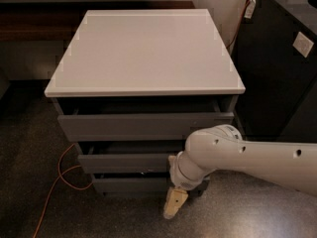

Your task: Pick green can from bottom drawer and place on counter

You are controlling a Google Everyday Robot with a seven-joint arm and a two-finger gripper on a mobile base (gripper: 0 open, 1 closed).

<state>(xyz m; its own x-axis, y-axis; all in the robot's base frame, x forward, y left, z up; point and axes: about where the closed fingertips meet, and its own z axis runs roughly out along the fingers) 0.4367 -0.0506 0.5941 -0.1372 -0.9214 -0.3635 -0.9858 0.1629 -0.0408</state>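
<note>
Cream gripper before dark grey bottom drawer; counter pale grey-white (orange cable).

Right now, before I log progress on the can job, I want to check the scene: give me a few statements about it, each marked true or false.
1. The claw hangs low in front of the bottom drawer. True.
2. The green can stands on the counter. False: no green can shows on the counter or anywhere else in view.
3. The arm reaches in from the picture's left. False: it comes in from the picture's right.
4. An orange cable lies on the floor at the picture's left of the drawers. True.
</note>
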